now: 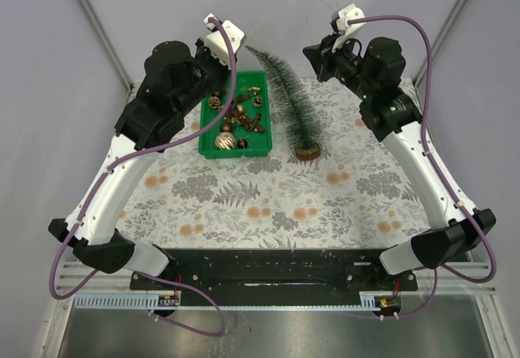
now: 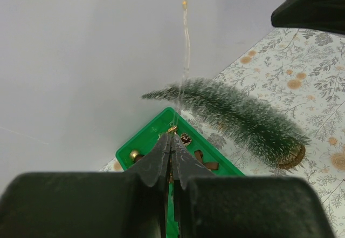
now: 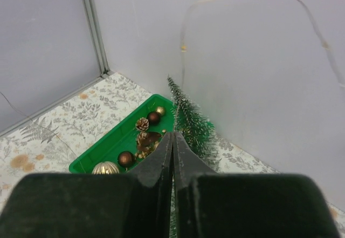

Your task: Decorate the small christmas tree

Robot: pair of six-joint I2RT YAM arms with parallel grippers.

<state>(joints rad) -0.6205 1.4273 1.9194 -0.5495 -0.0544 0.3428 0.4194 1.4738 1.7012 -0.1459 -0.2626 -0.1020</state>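
Small christmas tree (image 1: 288, 102), down on the surface (image 1: 268, 204), below and between the two hands; tip toward the back wall (image 2: 81, 60), round wooden base at the end nearer the arms. Hard to tell from these views whether standing or tipped over. Bare of decoration so far, by the look of it. Just beside it, on the side of the left hand (image 2: 171, 136), a green tray (image 1: 244, 154) of baubles (image 1: 226, 140) and pine cones (image 3: 142, 123), parked close for short reaches.

Clenched over the tray, the left hand, apparently pinching a thin light wire (image 2: 186, 43) right at the fingertips, the strand running on from there toward the wall. Clenched as well, the right hand (image 3: 173, 138), high over the tree; cannot tell whether on the wire, with a loop of it arching above and off to that hand's right.

Probably raised like this to keep the wire stretched and clear of the branches before draping. Likely step in hand: stringing the lights, baubles left for later. Worth minding: so fine a wire snagging in the bristles, or dragging the light tree along.
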